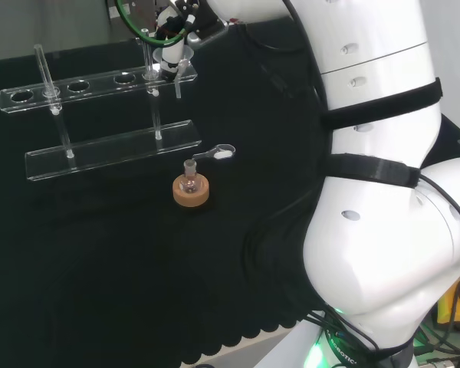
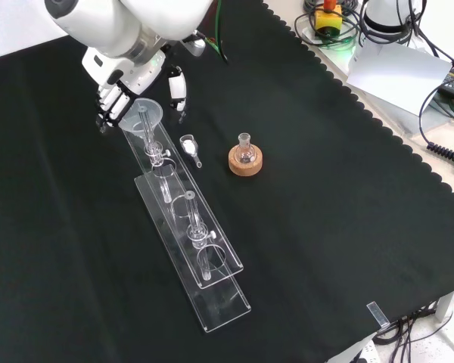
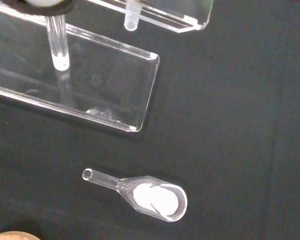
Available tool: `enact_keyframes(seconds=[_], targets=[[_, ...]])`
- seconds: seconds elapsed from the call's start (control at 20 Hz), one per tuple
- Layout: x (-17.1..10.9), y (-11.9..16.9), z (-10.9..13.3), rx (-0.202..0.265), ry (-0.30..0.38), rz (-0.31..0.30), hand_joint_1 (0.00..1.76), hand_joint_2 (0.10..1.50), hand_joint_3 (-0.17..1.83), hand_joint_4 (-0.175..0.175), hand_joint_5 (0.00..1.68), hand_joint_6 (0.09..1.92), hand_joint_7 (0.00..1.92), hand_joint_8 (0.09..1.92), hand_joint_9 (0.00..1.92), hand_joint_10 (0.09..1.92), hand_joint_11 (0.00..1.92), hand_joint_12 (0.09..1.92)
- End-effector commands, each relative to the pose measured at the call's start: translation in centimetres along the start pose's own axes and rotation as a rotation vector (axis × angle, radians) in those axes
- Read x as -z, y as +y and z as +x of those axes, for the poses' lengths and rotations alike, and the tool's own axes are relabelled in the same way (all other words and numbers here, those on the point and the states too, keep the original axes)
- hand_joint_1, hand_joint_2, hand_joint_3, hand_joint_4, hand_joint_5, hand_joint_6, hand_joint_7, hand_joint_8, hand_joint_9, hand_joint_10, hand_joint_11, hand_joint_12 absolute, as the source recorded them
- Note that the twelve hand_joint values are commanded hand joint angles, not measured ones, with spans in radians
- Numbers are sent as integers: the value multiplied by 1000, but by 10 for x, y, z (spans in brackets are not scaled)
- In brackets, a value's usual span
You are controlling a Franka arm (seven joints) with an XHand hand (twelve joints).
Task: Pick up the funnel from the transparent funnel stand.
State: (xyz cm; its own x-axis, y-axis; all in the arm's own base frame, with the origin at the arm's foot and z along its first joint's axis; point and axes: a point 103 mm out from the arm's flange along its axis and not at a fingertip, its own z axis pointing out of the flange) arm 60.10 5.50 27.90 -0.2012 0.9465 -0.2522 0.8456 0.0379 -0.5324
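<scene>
The clear funnel (image 2: 141, 113) sits in the end hole of the transparent stand (image 2: 212, 295), its stem hanging below the upper shelf. In the head view the funnel (image 1: 176, 77) is at the right end of the stand (image 1: 111, 146). My hand (image 2: 117, 91) straddles the funnel's cone. The fingers (image 2: 110, 102) lie against its rim on the left of the front view. The thumb (image 2: 178, 87) stands a little apart on the right. In the head view the hand (image 1: 174, 31) hangs over that end. The wrist view shows the stem's tip (image 3: 131, 22) above the stand's base plate (image 3: 105, 85).
A small glass flask (image 1: 190, 184) on a cork ring stands in front of the stand, also the flask (image 2: 245, 155) right of it in the front view. A glass scoop (image 3: 155, 197) with white powder lies between the flask and the stand, and shows as the scoop (image 2: 189, 145).
</scene>
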Motion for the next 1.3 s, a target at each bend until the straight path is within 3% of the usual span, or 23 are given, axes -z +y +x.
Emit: enact_keyframes(seconds=[0.05, 0.75, 1.05, 1.3], targets=[[-1, 0, -3, -8, 2, 3, 695, 698, 445, 19, 180, 87, 0, 594, 244, 838, 402, 1497], [3, 1, -1, -7, -52, -25, 723, 680, 566, -1, 356, 87, 131, 683, 557, 652, 427, 1474], [15, -10, -8, -35, -110, -162, 760, 695, 590, -24, 522, 87, 390, 647, 764, 532, 456, 1440], [39, -28, -12, -51, -142, -195, 795, 707, 594, -19, 659, 112, 488, 640, 842, 507, 483, 1419]])
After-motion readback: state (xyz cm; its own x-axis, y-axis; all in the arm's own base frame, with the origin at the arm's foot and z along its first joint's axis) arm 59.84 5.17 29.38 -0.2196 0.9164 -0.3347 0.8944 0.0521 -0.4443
